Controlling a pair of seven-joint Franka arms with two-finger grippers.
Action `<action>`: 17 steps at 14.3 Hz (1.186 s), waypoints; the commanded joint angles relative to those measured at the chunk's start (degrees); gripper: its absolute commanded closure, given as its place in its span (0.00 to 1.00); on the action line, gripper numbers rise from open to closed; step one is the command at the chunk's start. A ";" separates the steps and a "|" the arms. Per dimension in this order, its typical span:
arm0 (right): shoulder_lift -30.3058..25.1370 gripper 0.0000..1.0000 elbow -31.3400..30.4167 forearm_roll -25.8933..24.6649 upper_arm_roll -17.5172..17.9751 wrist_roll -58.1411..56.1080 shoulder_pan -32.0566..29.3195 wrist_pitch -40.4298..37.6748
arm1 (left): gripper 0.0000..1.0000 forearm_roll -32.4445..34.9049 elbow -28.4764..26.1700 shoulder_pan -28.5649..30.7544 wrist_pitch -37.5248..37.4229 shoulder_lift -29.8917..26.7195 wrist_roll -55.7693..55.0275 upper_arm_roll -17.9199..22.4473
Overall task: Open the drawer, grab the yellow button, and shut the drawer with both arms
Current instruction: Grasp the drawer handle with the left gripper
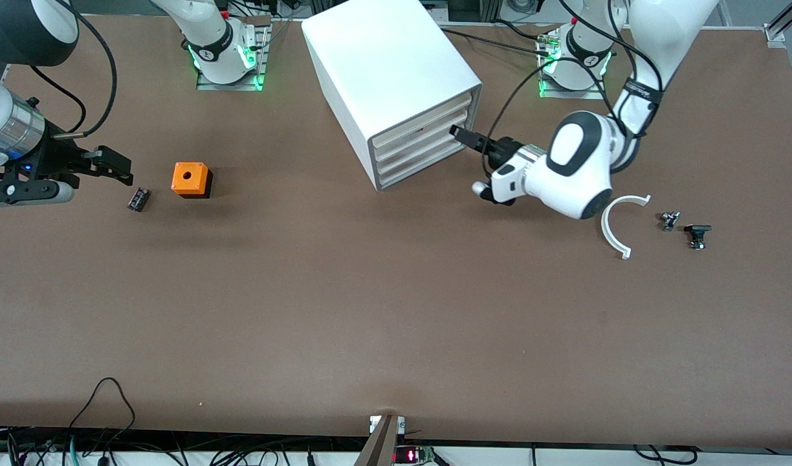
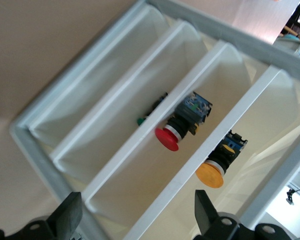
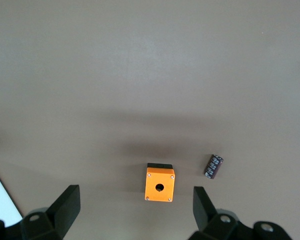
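Observation:
The white cabinet [image 1: 396,71] stands mid-table near the arms' bases, its four drawers [image 1: 428,145] pushed in. My left gripper [image 1: 467,137] is open just in front of the drawer fronts, holding nothing. In the left wrist view its fingers [image 2: 70,212] stand wide apart before the drawers [image 2: 190,165]. The orange-capped button [image 2: 211,174] lies in the drawer next to the one with a red-capped button [image 2: 168,139]. My right gripper [image 1: 121,171] is open and empty over the table beside the orange cube [image 1: 190,179]; the right wrist view shows the gripper [image 3: 135,215] too.
A small black cylinder [image 1: 138,199] lies beside the orange cube [image 3: 160,185], and it shows in the right wrist view [image 3: 213,166]. A white curved piece [image 1: 619,223] and small black parts [image 1: 697,236] lie toward the left arm's end. A green part [image 2: 140,120] sits in another drawer.

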 commanded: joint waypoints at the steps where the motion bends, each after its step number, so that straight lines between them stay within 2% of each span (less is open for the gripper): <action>1: -1.03 0.00 -0.59 0.91 0.03 -1.00 0.15 -0.68 | 0.06 -2.64 -4.67 0.66 2.69 -2.68 1.41 -2.83; 4: -1.03 0.00 -0.59 1.00 0.03 -1.00 0.15 -0.68 | 0.10 -4.74 -7.31 0.66 3.14 -2.94 1.41 -4.07; 8: -0.68 0.00 -0.51 1.09 0.21 -1.70 0.33 -0.59 | 0.13 -6.33 -7.76 0.75 3.40 -3.64 1.24 -5.74; 9: -0.68 0.00 -0.51 0.91 1.51 -1.96 0.85 0.02 | 0.13 -6.42 -7.76 0.83 3.32 -3.82 1.15 -5.74; 12: 2.30 0.00 2.82 0.82 3.28 -1.96 1.65 0.46 | 0.13 -6.42 -7.15 1.36 3.14 -4.44 0.97 -5.83; 14: 4.85 0.00 5.02 1.00 3.81 -1.97 2.78 1.51 | 0.10 -6.33 -5.75 4.33 2.71 -5.14 1.33 -5.66; 17: 6.87 0.00 5.38 0.82 3.90 -2.05 5.33 5.20 | 0.10 -6.42 -5.91 3.83 2.35 -5.49 1.33 -5.92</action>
